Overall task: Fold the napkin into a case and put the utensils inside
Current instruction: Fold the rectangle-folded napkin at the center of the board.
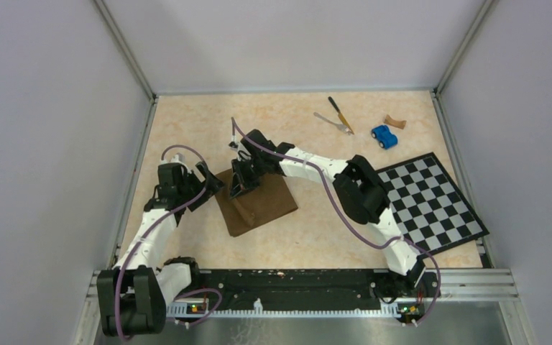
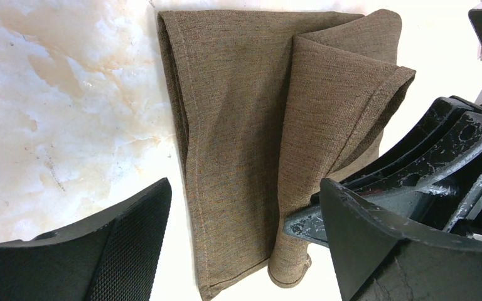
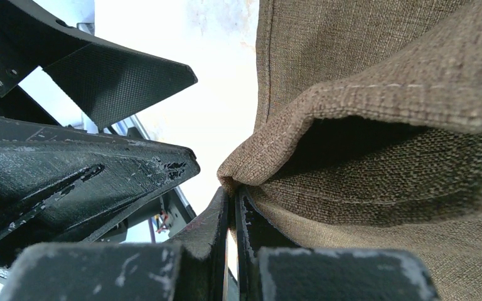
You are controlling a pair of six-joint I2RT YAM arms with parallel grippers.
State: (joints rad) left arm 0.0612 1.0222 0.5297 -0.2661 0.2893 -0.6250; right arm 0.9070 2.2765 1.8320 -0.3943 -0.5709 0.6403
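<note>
Hidden beneath black two-finger right gripper: part of far-left edge of dark brown woven cloth napkin. Cut off by right wrist view's top and right edges: same napkin. Far right of napkin, too small to identify: tan curved piece beside blue toy car.

Work surface: a tabletop of beige marbled finish, paler and blotched with tan in the left wrist view. A black-and-white checkered board lies flat at the right side, set askew, one corner reaching the table's right edge. A blue toy car stands at the far right, beyond the board and apart from it. Just beyond the car lies a small curved brown piece, its kind not determinable. Plain grey walls enclose three sides, joined by aluminium posts. An aluminium rail runs along the near edge.
</note>
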